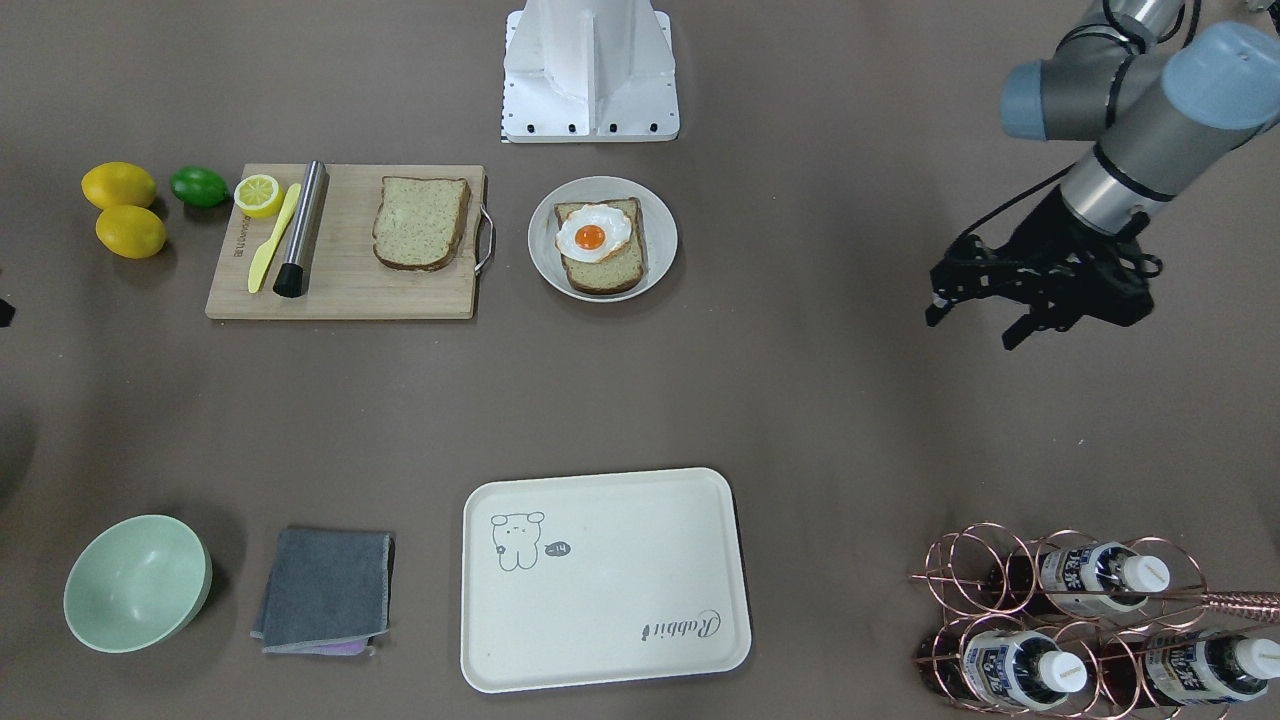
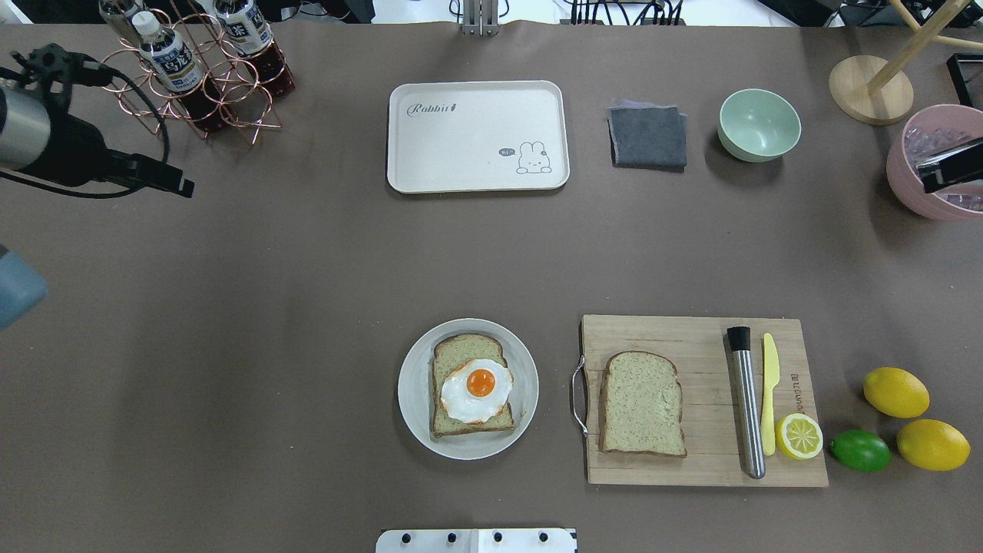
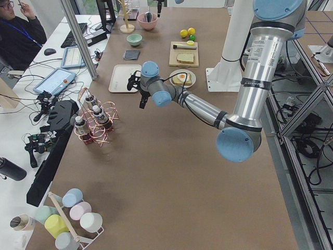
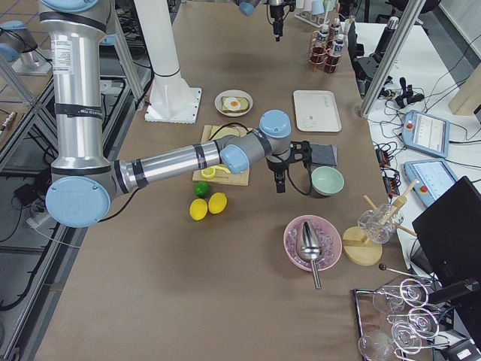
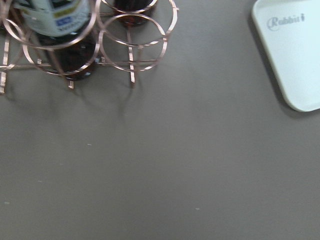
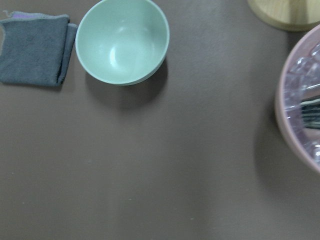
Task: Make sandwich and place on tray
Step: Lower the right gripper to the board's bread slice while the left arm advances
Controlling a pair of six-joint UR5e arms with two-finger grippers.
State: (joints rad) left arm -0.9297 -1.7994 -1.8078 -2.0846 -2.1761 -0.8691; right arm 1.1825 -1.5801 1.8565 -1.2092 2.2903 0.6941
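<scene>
One bread slice [image 1: 603, 262] lies on a round grey plate [image 1: 655, 240] with a fried egg [image 1: 592, 235] on top; they also show in the overhead view [image 2: 470, 415]. The second bread slice [image 1: 420, 222] lies on the wooden cutting board [image 1: 350, 285]. The cream tray [image 1: 620, 600] is bare and also shows in the overhead view [image 2: 461, 146] and the left wrist view [image 5: 295, 55]. My left gripper [image 1: 975, 322] hangs open and empty, far from the food, near the bottle rack. My right gripper [image 2: 951, 167] is over a pink bowl; it is open and empty.
A copper bottle rack [image 1: 1070, 620] stands by the left gripper. A green bowl [image 1: 137, 583], a grey cloth [image 1: 325, 590], a pink bowl [image 2: 933, 192] and a wooden stand [image 2: 872, 88] sit near the right gripper. A muddler [image 1: 300, 230], yellow knife [image 1: 272, 240], lemons [image 1: 120, 185] and a lime [image 1: 200, 186] are by the board.
</scene>
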